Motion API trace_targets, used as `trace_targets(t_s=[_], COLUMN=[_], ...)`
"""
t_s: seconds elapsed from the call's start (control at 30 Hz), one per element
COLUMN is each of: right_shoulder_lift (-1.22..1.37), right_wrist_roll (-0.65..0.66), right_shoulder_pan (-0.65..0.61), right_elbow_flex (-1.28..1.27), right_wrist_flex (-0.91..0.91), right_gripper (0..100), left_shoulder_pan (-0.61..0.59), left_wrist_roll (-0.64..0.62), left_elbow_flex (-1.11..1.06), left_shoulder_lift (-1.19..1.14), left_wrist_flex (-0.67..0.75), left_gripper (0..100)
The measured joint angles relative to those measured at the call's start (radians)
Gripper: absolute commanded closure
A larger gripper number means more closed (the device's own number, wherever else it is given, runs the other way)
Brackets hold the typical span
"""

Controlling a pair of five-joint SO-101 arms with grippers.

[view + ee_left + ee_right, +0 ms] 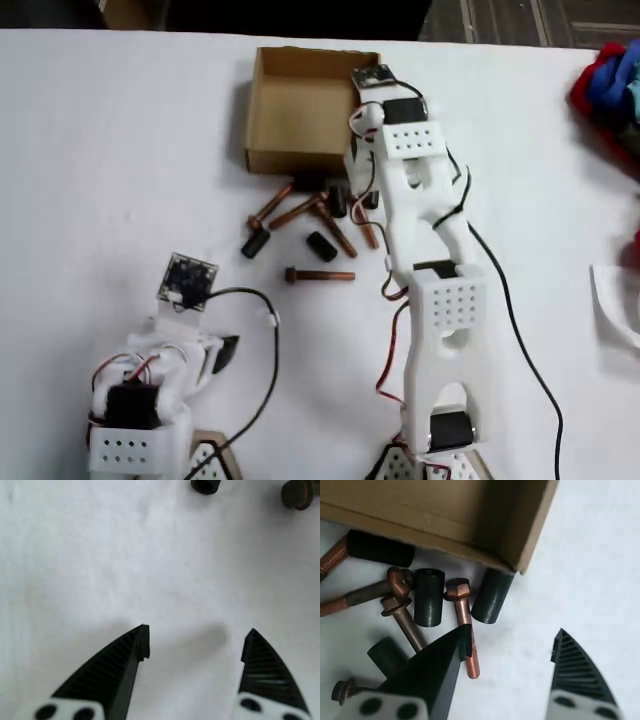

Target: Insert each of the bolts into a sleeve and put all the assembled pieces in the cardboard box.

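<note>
Fingers (437, 677) of the right gripper (512, 647) stand spread wide and hold nothing, hanging over the white table (120, 150) just off a corner of the cardboard box (300, 110). The left gripper (196, 642) is released too, its toothed tips parted over bare tabletop. The right arm (440, 300) stretches out to the box at the table's far side, while the left arm (140, 410) sits folded back at the near edge. The bolts (300, 212) and sleeves (321, 245) lie loose on the table beside the box's near wall. One copper bolt (462, 625) runs close alongside one right fingertip. A black sleeve (429, 597) lies on one side of it and a second sleeve (492, 596) on the other, at the box's corner. A lone bolt (320, 275) lies apart from the heap. Its head and a stray sleeve (205, 485) sit well ahead of the left fingertips.
</note>
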State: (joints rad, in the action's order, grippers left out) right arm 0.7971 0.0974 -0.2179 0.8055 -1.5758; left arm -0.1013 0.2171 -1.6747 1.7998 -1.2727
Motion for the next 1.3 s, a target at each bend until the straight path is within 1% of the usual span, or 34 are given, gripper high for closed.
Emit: trace_targets(t_s=[0.23,0.37,0.63,1.03,1.3], right_shoulder_lift=[0.100,0.140,0.149,0.160,0.259], right_wrist_roll=[0.000,-0.049,-0.100,-0.103,-0.103], right_shoulder_pan=[0.002,0.008,0.008,0.005,0.008], right_elbow_flex=[0.003,0.008,0.009,0.149,0.173], right_wrist_flex=[0.055,0.066,0.078,0.101,0.121], right_gripper=[74.1,74.1,74.8,74.8,74.8], left_shoulder_pan=[-0.002,-0.002,-0.002,-0.002,-0.003], left_wrist_roll=[0.000,0.000,0.000,0.000,0.000], left_elbow_flex=[0.000,0.000,0.000,0.000,0.000], left_shoulder_lift=[0.000,0.000,0.000,0.000,0.000], left_wrist_flex=[0.000,0.000,0.000,0.000,0.000], left_gripper=[69,69,69,69,69])
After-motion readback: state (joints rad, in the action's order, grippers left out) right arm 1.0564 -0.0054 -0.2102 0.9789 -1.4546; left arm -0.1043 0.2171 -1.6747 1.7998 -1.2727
